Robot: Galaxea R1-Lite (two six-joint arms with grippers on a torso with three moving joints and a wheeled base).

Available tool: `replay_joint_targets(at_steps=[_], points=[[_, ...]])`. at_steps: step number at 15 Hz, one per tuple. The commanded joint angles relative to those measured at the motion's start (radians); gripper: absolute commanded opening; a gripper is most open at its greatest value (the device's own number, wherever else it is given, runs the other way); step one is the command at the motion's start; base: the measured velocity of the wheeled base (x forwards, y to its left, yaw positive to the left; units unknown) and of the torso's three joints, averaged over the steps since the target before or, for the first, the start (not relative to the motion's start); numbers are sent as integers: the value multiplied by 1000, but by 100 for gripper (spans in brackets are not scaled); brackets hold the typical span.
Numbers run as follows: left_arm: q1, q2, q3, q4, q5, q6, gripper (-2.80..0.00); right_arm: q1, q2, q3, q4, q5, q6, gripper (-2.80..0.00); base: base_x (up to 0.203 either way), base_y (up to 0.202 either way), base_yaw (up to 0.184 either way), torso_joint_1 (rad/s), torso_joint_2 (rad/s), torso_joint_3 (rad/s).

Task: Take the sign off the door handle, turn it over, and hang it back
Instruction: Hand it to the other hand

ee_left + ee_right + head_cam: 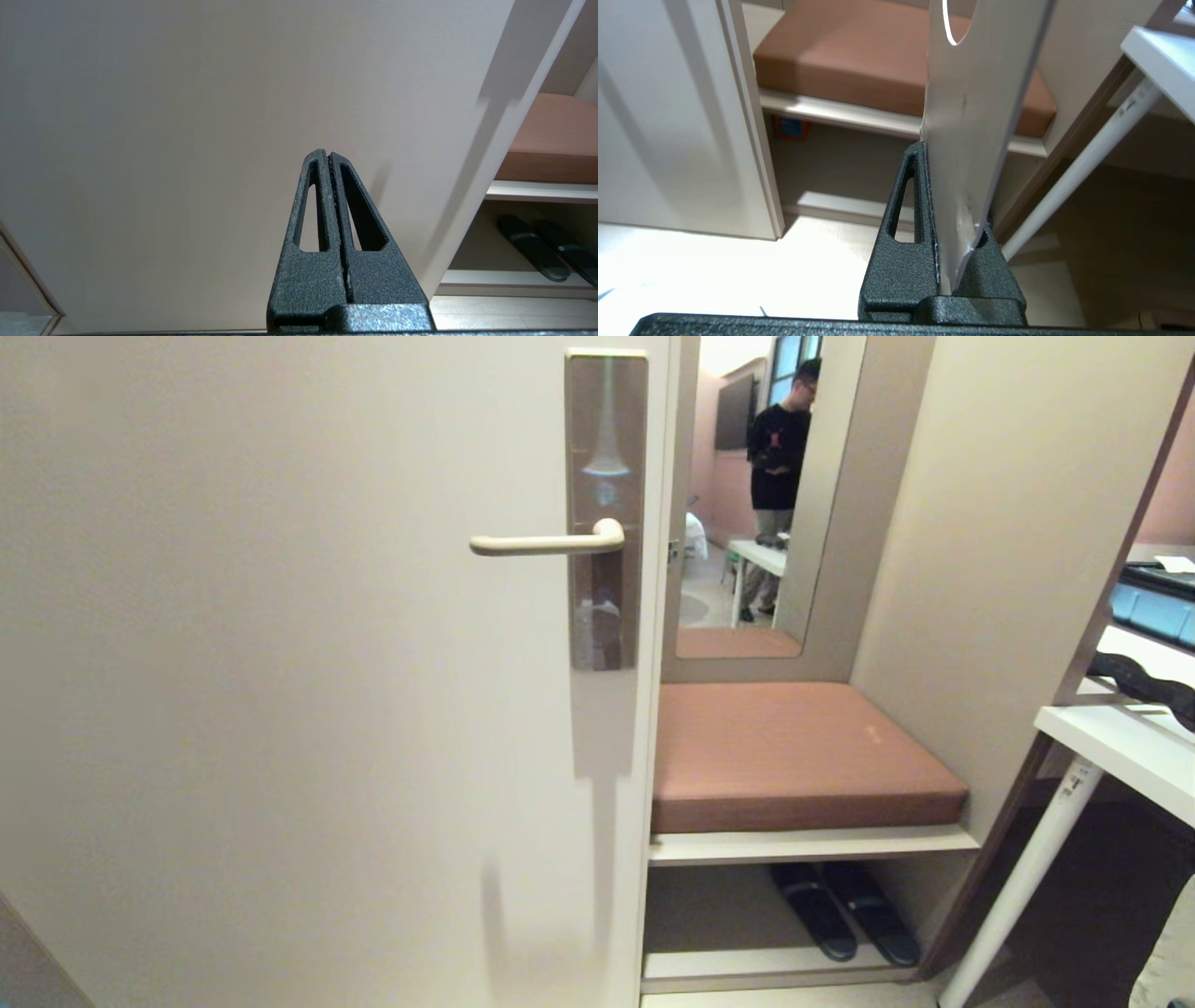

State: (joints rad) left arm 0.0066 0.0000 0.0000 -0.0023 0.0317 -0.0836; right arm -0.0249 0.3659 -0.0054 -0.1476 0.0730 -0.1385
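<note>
Holding the sign point(966, 140) clamped by its lower end in my right hand point(945, 196), low beside the door, off the bare door handle point(546, 543). Left hand point(329, 161) closed, empty. Next: turn it, thread its hole over the lever.

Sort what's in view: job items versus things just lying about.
Job: sign, clamped in the right claw; bare door handle.
Lying about: brown cushion, slippers, white table, mirror.
</note>
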Motion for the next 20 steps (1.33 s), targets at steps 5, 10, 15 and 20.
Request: replay_joint_targets(at_steps=[5,10,15,20], points=[[1,0,0,-1,1,-1,-280,20,-216,5,151,-50,46,-280,0,0,0,0,0,0],[0,0,0,-1,1,-1,-280,25,-347,5,155,-56,59,-280,0,0,0,0,0,0],[1,0,0,-1,1,-1,-280,25,-366,5,154,-55,58,-280,0,0,0,0,0,0],[0,0,0,-1,1,-1,-280,25,-366,5,154,-55,60,-280,0,0,0,0,0,0]])
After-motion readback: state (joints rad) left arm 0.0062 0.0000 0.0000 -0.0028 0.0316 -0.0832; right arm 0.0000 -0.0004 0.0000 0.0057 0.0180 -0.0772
